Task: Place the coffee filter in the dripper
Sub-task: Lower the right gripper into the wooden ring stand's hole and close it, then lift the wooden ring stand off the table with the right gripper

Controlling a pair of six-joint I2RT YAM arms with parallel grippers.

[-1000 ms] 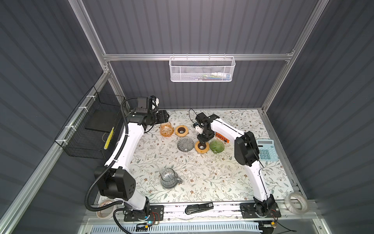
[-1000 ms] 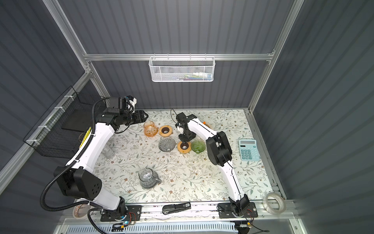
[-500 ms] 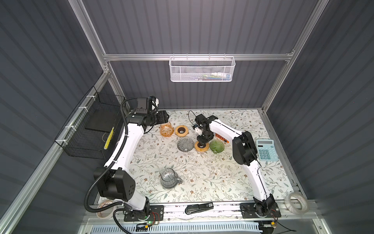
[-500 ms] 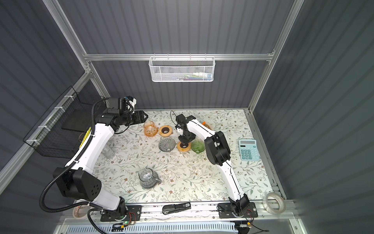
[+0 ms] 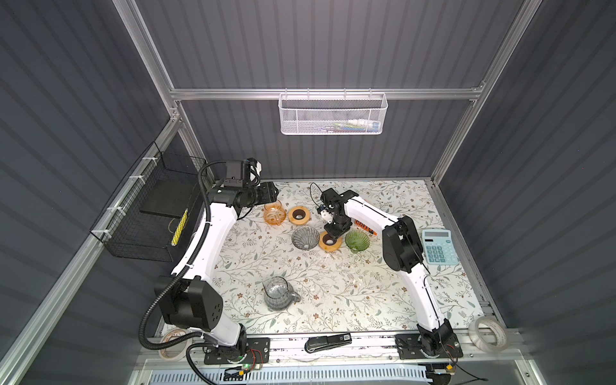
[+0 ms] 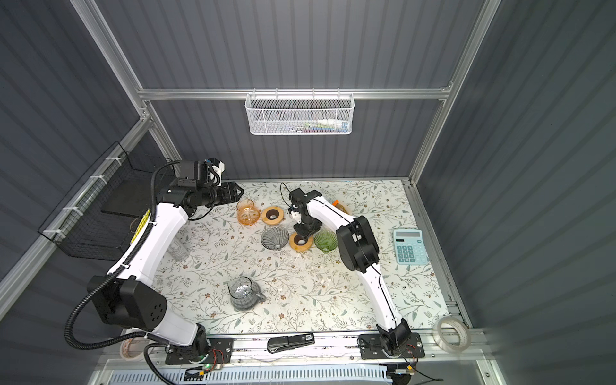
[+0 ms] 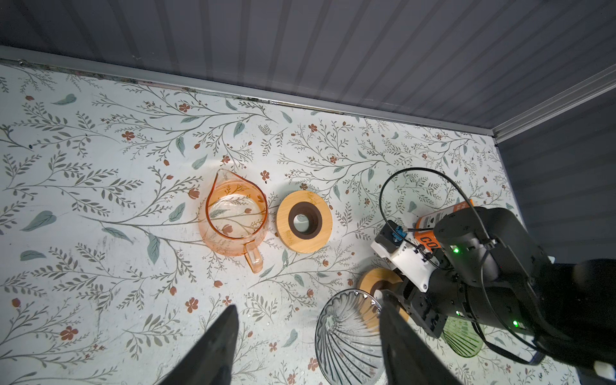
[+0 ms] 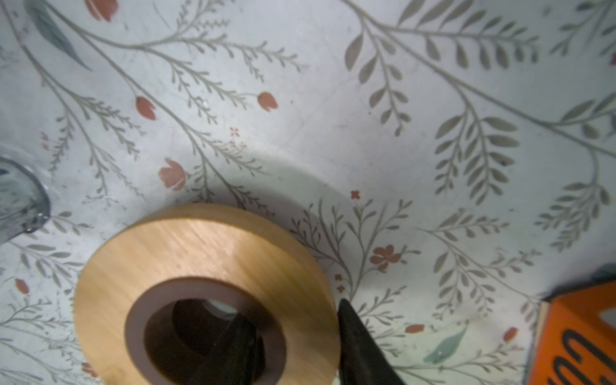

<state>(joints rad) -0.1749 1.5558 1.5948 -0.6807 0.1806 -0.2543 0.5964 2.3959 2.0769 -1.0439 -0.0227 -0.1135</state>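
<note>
We list, mid-frame: grey dripper point(image 5: 305, 238), wooden ring point(image 5: 330, 241), green dripper point(image 5: 357, 240) in a row. Above: orange jug point(image 5: 274, 213), second ring point(image 5: 299, 215). Right: calculator point(image 5: 438, 247). Below: carafe point(image 5: 278, 294), stapler point(image 5: 328, 343).

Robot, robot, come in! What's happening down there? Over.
Left gripper open, empty, hovering. Right gripper straddling wooden ring, one jaw in its hole. No filter in grey dripper yet. Its mouth clear.

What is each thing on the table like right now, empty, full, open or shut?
Orange jug: upright, empty.
Clear jug: upright, empty.
Grey dripper: mouth up, no filter.
Green dripper: mouth up, no filter.
Far ring: flat, untouched.
Near ring: flat.
Left gripper: open, holding nothing.
Right gripper: one finger in near ring's hole, one outside; grip unclear.
</note>
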